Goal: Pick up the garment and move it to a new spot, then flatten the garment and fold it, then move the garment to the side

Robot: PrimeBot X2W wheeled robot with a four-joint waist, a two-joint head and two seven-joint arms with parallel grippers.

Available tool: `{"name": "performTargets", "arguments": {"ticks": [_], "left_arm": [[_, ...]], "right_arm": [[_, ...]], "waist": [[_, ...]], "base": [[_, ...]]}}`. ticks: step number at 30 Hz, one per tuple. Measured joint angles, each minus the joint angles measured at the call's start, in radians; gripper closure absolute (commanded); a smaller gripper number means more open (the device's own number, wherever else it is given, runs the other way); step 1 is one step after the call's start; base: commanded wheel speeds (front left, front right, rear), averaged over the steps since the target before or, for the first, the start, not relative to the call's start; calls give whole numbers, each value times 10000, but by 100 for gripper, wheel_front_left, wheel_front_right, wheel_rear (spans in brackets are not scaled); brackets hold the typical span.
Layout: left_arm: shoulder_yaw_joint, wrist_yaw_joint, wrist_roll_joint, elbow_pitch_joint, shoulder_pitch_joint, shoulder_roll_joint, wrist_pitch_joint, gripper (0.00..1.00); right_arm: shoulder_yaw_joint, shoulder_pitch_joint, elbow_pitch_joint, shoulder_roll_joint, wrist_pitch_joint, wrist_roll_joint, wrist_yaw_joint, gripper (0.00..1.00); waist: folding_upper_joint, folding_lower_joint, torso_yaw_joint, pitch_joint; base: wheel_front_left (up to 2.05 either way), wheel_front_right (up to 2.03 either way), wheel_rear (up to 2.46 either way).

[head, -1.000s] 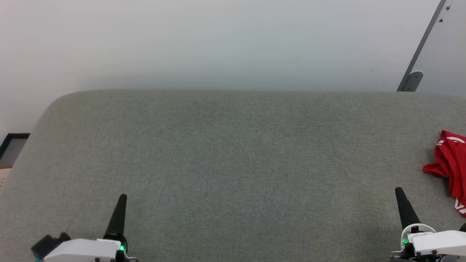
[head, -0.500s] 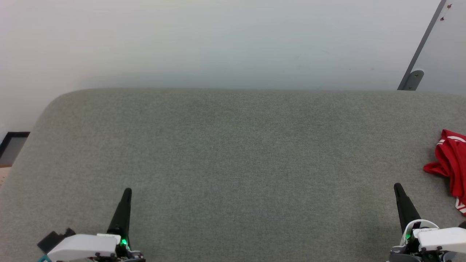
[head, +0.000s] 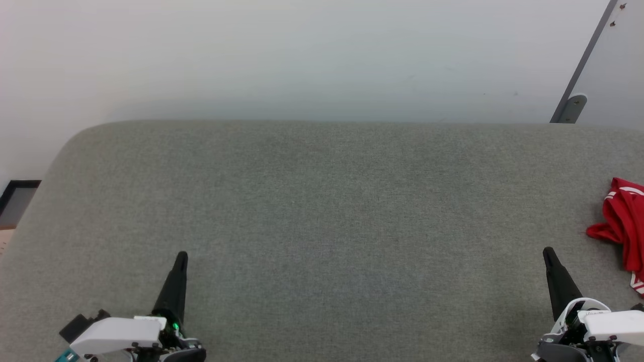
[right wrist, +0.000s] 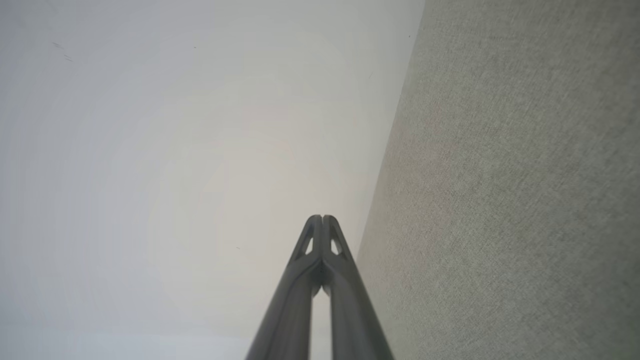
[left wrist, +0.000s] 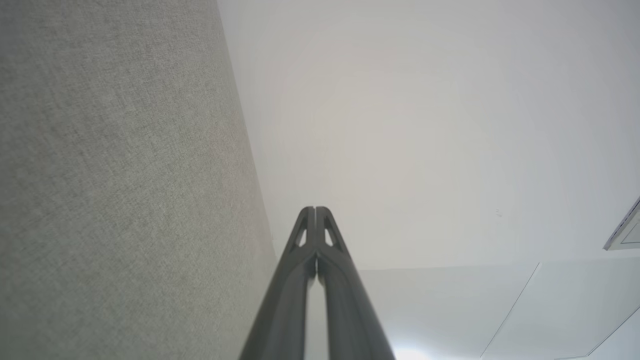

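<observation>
The garment (head: 624, 226), red with a bit of white stripe trim, lies crumpled at the right edge of the grey felt table (head: 322, 211), partly cut off by the head view's border. My right gripper (head: 548, 252) is shut and empty, hovering just left of and nearer than the garment. Its fingertips (right wrist: 322, 220) meet with nothing between them. Far off at the lower left, my left gripper (head: 181, 256) is shut and empty as well, its fingertips (left wrist: 315, 210) pressed together.
A pale wall rises behind the table's far edge. A grey slanted bracket (head: 573, 106) stands at the upper right. A dark frame (head: 15, 201) sits beyond the table's left edge.
Both grippers have crept forward, away from me, over the table, the left also slightly rightward. The head view has shifted a little. The garment has not moved.
</observation>
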Motion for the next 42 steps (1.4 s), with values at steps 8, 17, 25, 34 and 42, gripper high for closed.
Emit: {"name": "performTargets", "arguments": {"ticks": [8,17,25,34,42], "left_arm": [[23,0,-431,12,-100,-98,157,100],[31,0,-502,15,-112,-130,169,100],[31,0,-502,15,-113,-130,169,100],[29,0,-502,15,-113,-130,169,100],[29,0,-502,15,-114,-130,169,100]], "right_arm": [[-6,-52,23,2,140,598,0,100],[-12,-141,31,2,161,698,0,100],[-12,-141,31,2,161,698,0,100],[-12,-141,31,2,161,698,0,100],[-12,-141,31,2,159,698,0,100]], "waist": [[0,0,4,29],[0,0,5,34],[0,0,5,34],[0,0,5,34],[0,0,5,34]], "base": [[0,0,0],[0,0,0],[0,0,0],[0,0,0],[0,0,0]]}}
